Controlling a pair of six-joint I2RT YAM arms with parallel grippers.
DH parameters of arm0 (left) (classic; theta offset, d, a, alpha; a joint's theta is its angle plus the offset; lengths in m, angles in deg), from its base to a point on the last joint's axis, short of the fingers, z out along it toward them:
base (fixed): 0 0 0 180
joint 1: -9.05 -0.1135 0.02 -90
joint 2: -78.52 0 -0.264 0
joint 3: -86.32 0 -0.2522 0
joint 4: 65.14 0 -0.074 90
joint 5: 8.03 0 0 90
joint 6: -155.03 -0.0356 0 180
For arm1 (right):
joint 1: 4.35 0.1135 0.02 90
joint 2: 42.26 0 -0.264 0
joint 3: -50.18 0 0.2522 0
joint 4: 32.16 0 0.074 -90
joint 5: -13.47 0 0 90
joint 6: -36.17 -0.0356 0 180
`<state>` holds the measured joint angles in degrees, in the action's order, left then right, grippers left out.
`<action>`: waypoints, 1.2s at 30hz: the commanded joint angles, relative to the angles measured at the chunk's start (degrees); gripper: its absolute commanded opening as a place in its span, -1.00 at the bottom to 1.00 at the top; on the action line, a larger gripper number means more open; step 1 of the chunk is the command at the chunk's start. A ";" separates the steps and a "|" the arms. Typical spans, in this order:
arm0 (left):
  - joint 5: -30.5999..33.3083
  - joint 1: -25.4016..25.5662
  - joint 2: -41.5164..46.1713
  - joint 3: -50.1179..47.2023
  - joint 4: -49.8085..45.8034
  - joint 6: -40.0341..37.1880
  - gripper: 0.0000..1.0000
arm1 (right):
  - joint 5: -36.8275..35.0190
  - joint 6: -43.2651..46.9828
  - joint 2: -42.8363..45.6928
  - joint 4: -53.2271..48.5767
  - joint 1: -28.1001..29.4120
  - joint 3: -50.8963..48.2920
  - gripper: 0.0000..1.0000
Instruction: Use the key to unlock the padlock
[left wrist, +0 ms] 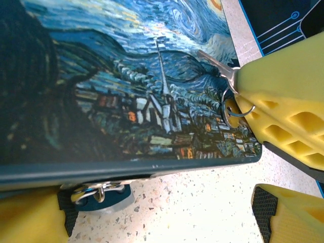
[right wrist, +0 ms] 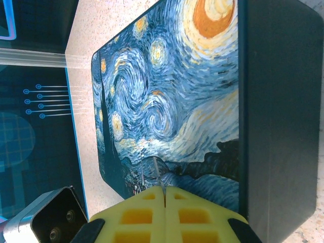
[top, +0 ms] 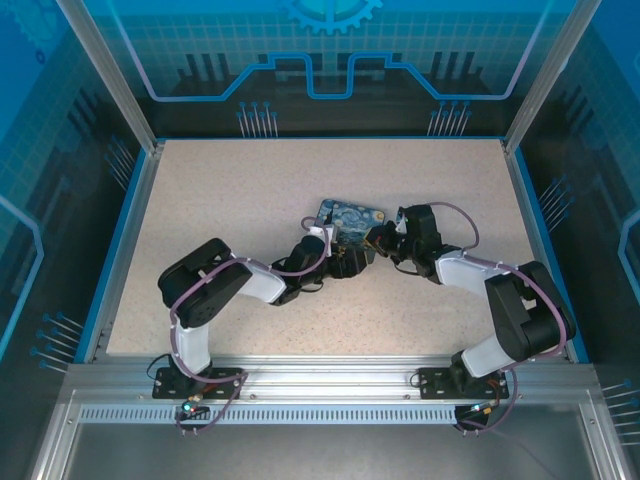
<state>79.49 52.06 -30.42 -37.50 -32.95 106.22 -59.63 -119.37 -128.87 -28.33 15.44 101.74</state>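
Shut jaws of right gripper [right wrist: 164,195] pinching key [right wrist: 156,174], starry box [right wrist: 167,101]

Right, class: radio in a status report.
Left gripper open by small metallic padlock at edge of blue painted box. Right gripper shut on thin silvery key. Key not inserted.

This is a robotics lab test cell. A speckled tabletop [top: 250,200] with a blue rim is fenced by aluminium posts [top: 105,75] and clear panels [top: 330,60] printed with blue circuit lines and a gear. The left arm [top: 205,290] and right arm [top: 520,315] are bolted to a slotted aluminium rail [top: 330,385].
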 commanded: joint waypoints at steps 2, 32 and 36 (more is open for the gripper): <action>-2.07 -0.11 -2.34 -1.26 5.28 3.04 0.70 | 0.14 0.40 -0.76 -1.29 -0.98 0.43 -1.00; 5.25 2.01 -5.97 -3.47 17.87 11.87 0.59 | 0.45 0.49 -0.58 -1.78 -1.25 0.95 -1.00; 5.11 2.06 -7.42 -4.33 22.16 14.48 0.52 | 0.56 0.67 -0.40 -1.81 -1.30 1.00 -1.00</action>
<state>83.69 53.70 -35.89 -40.65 -15.50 117.72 -59.58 -119.37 -128.87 -28.38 14.96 101.79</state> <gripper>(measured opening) 0.768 0.063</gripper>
